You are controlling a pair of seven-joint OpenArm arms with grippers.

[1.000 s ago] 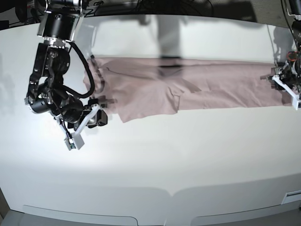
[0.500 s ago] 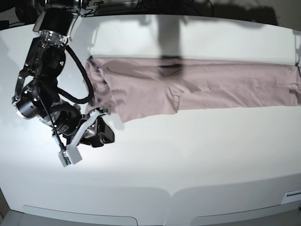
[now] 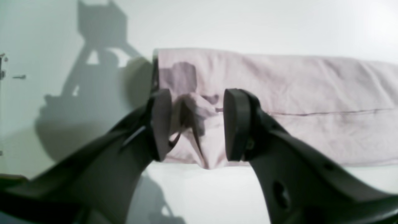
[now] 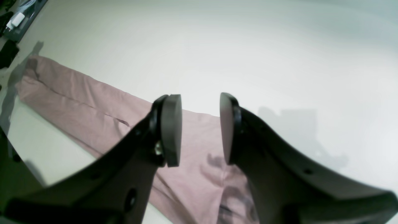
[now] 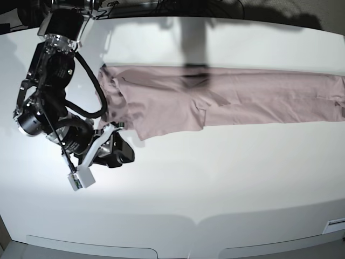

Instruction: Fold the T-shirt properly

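The T-shirt (image 5: 226, 102) lies in a long folded band along the table's (image 5: 215, 183) far edge. Right gripper (image 4: 200, 127) hangs above its left end, jaws parted, empty. Left gripper (image 3: 197, 124) stands open over the right end, nothing pinched.

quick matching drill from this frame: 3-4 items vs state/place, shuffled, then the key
1. T-shirt
2. right gripper
3. left gripper
4. table

a. white, glossy
b. open, above the shirt's end near the hem corner
c. open, empty, held over the table with the shirt below
d. dusty pink, folded into a long band across the table

Pairs: 1-d, 2-c, 3-b, 4-a
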